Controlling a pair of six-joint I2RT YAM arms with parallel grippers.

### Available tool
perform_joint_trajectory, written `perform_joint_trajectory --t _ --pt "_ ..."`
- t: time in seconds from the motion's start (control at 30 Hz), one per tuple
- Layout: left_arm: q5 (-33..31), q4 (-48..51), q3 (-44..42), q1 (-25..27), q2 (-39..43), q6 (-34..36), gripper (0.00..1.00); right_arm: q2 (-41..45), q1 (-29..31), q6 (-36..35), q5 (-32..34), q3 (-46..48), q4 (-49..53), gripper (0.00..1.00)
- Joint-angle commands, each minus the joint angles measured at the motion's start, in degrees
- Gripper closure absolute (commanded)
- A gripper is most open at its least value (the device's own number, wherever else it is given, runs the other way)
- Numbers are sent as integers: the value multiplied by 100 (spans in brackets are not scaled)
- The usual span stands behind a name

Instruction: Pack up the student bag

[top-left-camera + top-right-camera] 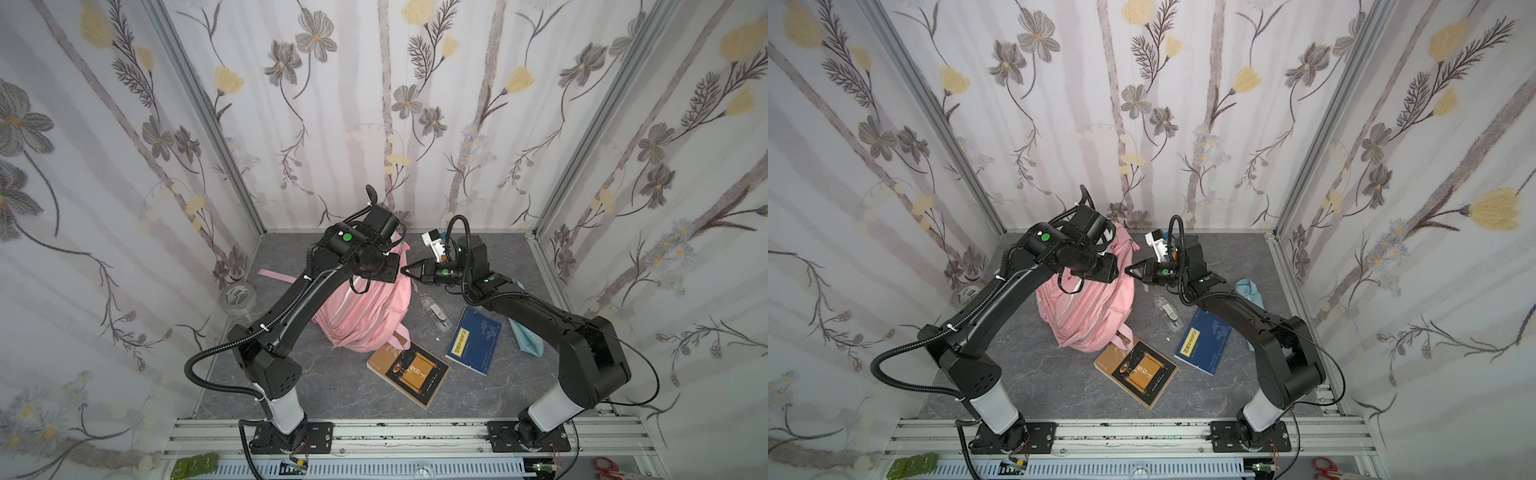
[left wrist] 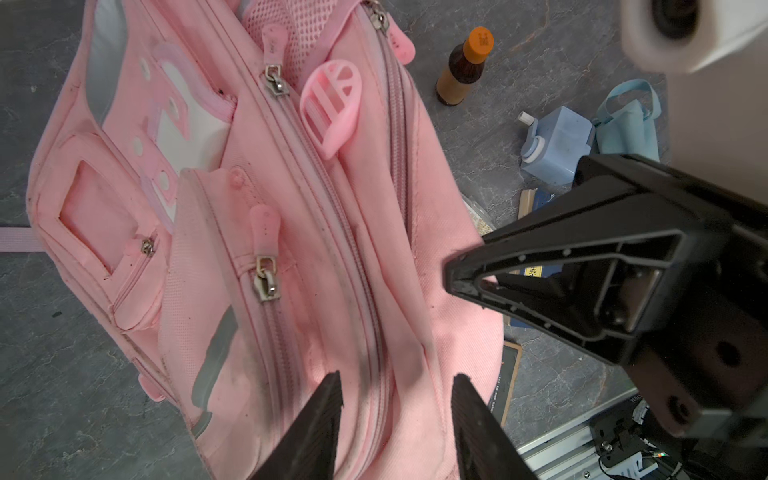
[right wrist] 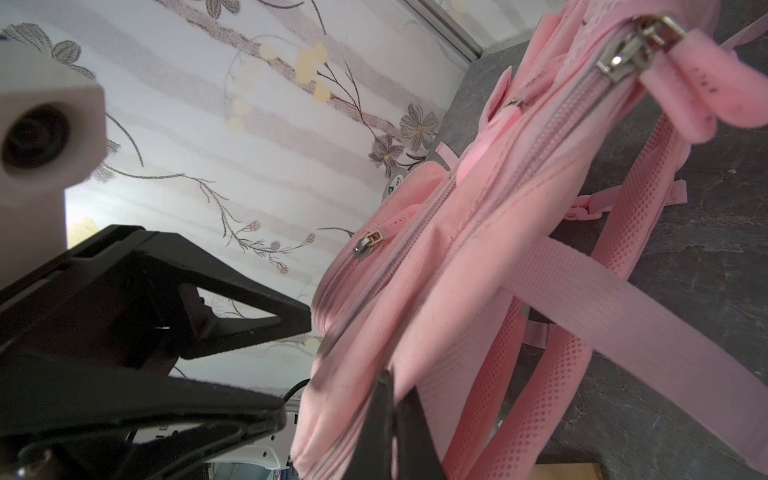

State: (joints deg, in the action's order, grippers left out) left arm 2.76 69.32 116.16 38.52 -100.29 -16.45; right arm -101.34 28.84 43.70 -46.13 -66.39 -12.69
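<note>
The pink student bag (image 1: 365,316) (image 1: 1088,307) stands slumped in the middle of the grey floor, zips facing my left wrist camera (image 2: 266,199). My left gripper (image 2: 397,386) hangs open just above the bag's upper part, its fingers either side of a zipper strip with nothing held. It also shows in the right wrist view (image 3: 295,365). My right gripper (image 1: 405,271) (image 1: 1128,268) reaches in from the right and is shut on a fold of the bag's side fabric (image 3: 395,382); its tip meets the bag's edge in the left wrist view (image 2: 457,278).
A brown book (image 1: 409,374) and a blue book (image 1: 473,340) lie in front of the bag, with a clear plastic case (image 1: 434,313) between. A light-blue pouch (image 1: 525,338) lies under the right arm. A tape roll (image 1: 237,296) sits left. A brown bottle (image 2: 463,66) and a blue square bottle stand behind.
</note>
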Motion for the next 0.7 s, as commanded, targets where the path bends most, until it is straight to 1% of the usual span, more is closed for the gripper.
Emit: perform_joint_trajectory --t 0.0,0.07,0.1,0.2,0.33,0.47,0.57,0.6,0.67 --pt "-156 45 225 -2 -123 304 52 104 34 -94 -143 -85 -335 100" --pt "-510 229 394 -3 -235 383 52 106 50 -89 -176 -83 -357 100" --pt "-589 290 472 2 -279 412 52 108 60 -90 -177 -93 -349 100" --pt "-436 187 491 9 -281 383 52 114 63 -99 -177 -85 -299 100" --pt "-270 74 407 26 -314 308 55 161 63 -156 -174 -109 -233 100" --pt "-102 228 416 86 -480 318 56 145 65 -164 -187 -172 -168 100" --pt "-82 306 423 151 -548 362 56 141 69 -160 -185 -165 -159 100" --pt "-96 325 414 161 -566 393 58 147 69 -160 -171 -164 -158 100" --pt "-180 402 417 170 -584 438 59 154 69 -160 -182 -164 -161 100"
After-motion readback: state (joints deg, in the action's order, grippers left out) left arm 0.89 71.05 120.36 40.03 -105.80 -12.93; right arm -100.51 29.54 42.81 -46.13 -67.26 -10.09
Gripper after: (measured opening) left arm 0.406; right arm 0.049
